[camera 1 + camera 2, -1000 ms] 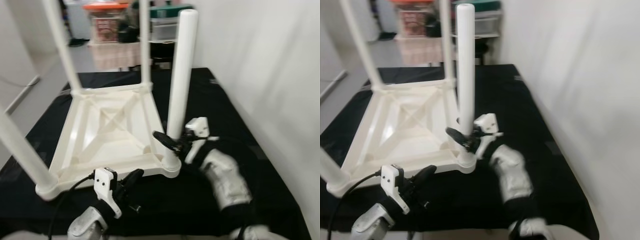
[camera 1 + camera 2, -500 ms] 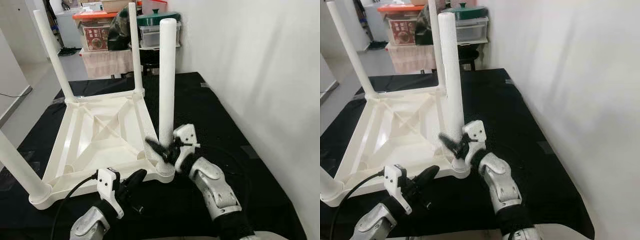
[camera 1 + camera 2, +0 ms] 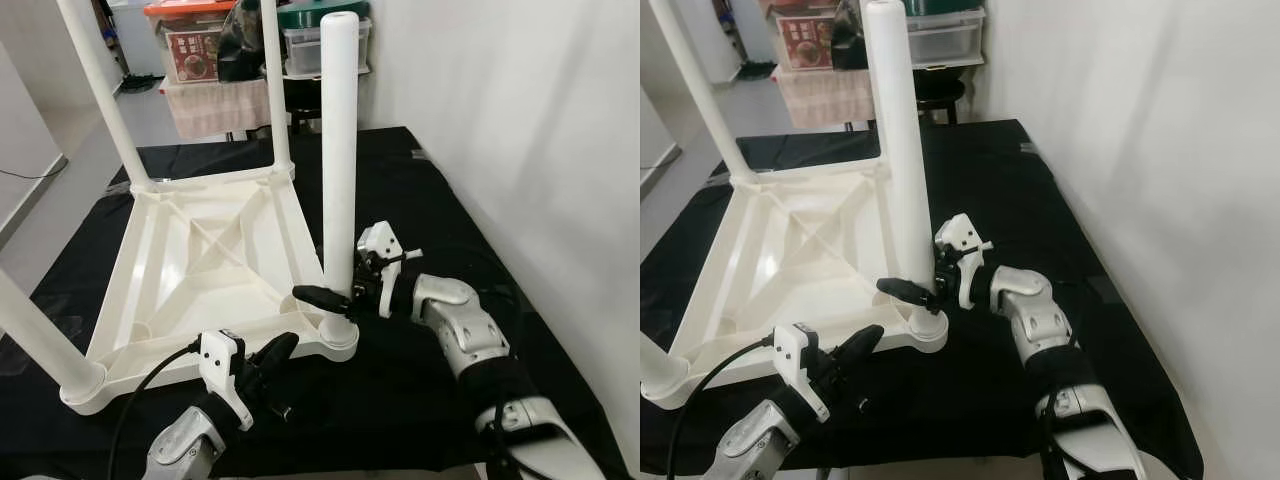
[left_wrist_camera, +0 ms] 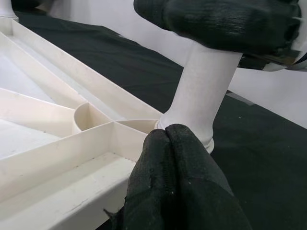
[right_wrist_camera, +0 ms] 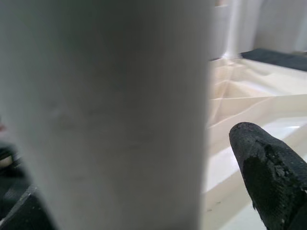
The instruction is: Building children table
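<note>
The white children's table (image 3: 205, 260) lies upside down on a black cloth (image 3: 420, 190), its underside ribs facing up and its legs pointing upward. The near right leg (image 3: 338, 150) stands upright in its corner socket (image 3: 338, 335) (the socket nearest the robot's right arm). The right tool (image 3: 335, 293) is open around this leg low down, just above the socket, one black finger (image 3: 315, 294) on the table side of the leg. The left tool (image 3: 272, 356) hovers just in front of the table's near edge, close to the same corner, its fingers (image 4: 177, 191) pressed together and holding nothing. Storage boxes (image 3: 200, 40) stand on a shelf behind the cloth.
</note>
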